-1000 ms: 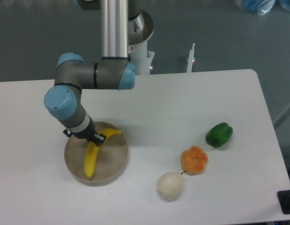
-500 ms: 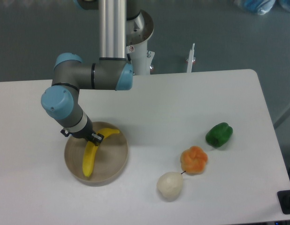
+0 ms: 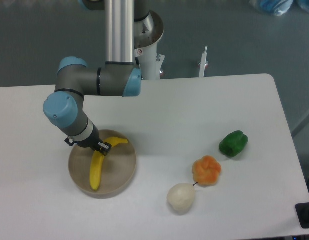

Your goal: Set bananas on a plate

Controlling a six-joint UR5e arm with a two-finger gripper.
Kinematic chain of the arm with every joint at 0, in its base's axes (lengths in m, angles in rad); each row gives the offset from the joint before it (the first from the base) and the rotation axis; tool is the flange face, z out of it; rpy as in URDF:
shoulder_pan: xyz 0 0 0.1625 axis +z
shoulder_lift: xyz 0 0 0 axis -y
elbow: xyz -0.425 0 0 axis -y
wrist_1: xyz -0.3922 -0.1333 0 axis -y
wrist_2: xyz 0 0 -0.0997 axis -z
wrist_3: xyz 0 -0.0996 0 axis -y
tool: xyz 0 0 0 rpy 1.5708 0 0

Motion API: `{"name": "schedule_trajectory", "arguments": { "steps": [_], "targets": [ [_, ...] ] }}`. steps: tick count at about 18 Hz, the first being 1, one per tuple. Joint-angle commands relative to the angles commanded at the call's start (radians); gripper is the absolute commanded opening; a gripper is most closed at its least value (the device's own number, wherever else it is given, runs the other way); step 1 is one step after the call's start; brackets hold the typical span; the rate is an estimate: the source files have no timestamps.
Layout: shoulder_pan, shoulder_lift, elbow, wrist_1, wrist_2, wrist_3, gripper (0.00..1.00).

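The yellow banana (image 3: 98,167) lies inside the round beige plate (image 3: 125,172) at the left of the table, its stem end pointing to the upper right over the plate's rim. My gripper (image 3: 100,148) hangs under the blue-and-grey wrist, right at the banana's bend. A dark finger (image 3: 104,146) touches the banana there. The other finger is hidden by the wrist. The gripper looks shut on the banana, which rests low in the plate.
A whitish lump (image 3: 181,197), a round orange fruit (image 3: 207,170) and a green pepper (image 3: 233,143) sit in a diagonal row at the right. The arm's base column (image 3: 119,35) stands at the table's back edge.
The wrist shifted slightly left with the banana one second ago, then held still. The banana's lower tip has settled a little lower in the plate.
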Motion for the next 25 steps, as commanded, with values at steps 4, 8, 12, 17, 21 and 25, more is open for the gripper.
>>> {"name": "schedule_trajectory", "arguments": {
  "steps": [4,8,12,17,21,25],
  "targets": [
    [0.023,0.043,0.011,-0.009,-0.002,0.003,1.00],
    [0.072,0.084,0.015,-0.012,0.003,0.003,1.00],
    [0.155,0.091,0.041,-0.002,-0.002,0.005,1.00],
    [0.267,0.092,0.086,0.008,-0.005,0.069,1.00],
    [0.342,0.092,0.087,0.052,-0.008,0.343,1.00],
    [0.434,0.098,0.120,0.035,-0.005,0.483,1.00]
  ]
}}
